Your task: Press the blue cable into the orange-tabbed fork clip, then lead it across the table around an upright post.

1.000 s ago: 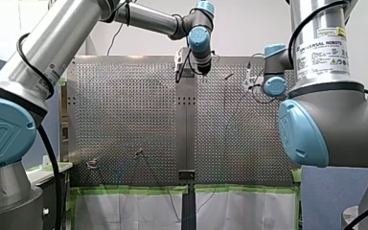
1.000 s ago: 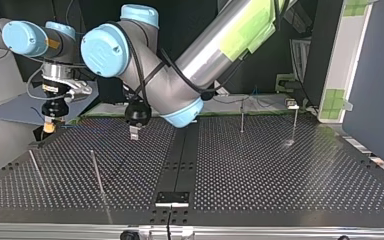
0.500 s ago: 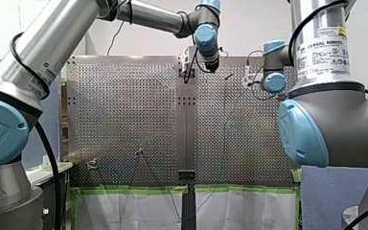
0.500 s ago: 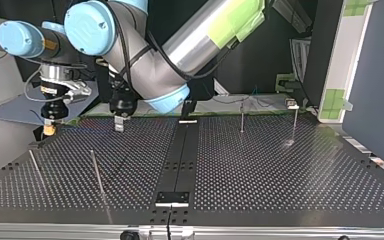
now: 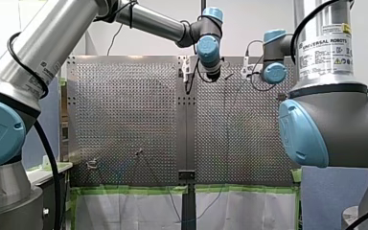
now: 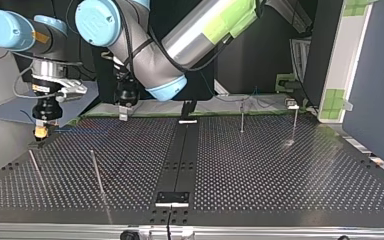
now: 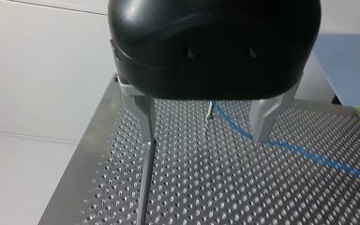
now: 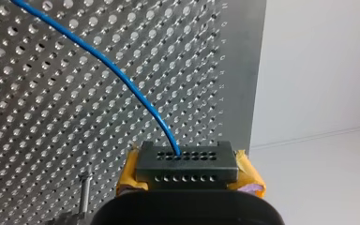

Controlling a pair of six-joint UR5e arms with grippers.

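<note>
Early stage: my right gripper (image 6: 40, 132), at ten o'clock of the table (image 6: 260, 165) in the top view, clamps the blue cable (image 8: 122, 77); my left gripper (image 7: 205, 136), at eleven, hangs spread and empty; clip and post seemingly remain ahead.

Pale, plain wall (image 5: 148, 45) behind the perforated metal counter (image 5: 124, 120) in the front view. Green tape (image 5: 124, 189) along its near edge, white sheeting (image 5: 124, 211) below. Blue panel (image 5: 326, 201) low at that view's right. From across the counter: dark backdrop (image 6: 265, 65), white upright board (image 6: 347, 50) carrying green tape squares (image 6: 336, 99) (some near its foot), blue-grey partition (image 6: 380, 85) beside it. Light even, diffuse.
</note>
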